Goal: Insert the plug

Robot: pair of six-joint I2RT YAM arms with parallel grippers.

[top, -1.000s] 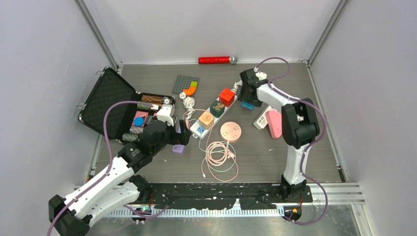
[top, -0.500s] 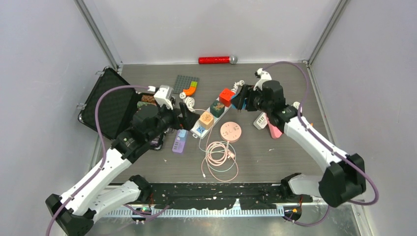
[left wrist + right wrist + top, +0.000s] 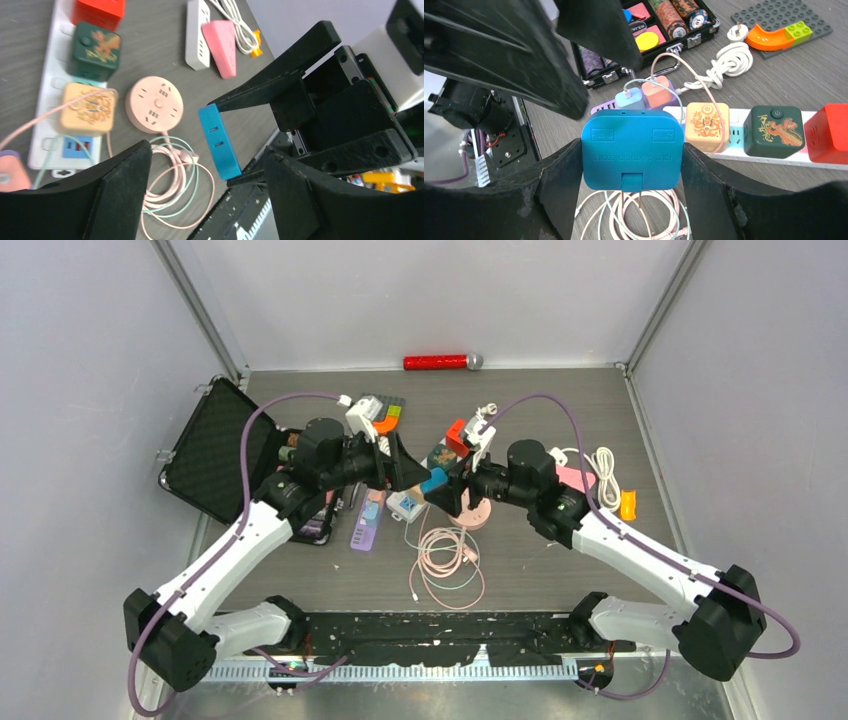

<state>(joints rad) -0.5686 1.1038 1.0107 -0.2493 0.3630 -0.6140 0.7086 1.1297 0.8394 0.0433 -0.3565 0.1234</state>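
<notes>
Right gripper (image 3: 633, 170) arrived (gripping blue plug (image 3: 632, 142))

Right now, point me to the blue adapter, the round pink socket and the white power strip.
blue adapter (image 3: 632, 150), right wrist view, middle of its labelled face.
round pink socket (image 3: 154, 104), left wrist view, centre of its top.
white power strip (image 3: 54, 60), left wrist view, bare edge beside the green cube (image 3: 94, 50).

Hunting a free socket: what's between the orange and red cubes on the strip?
The dark green cube, between orange cube and red cube on the white strip; right wrist view.
</notes>
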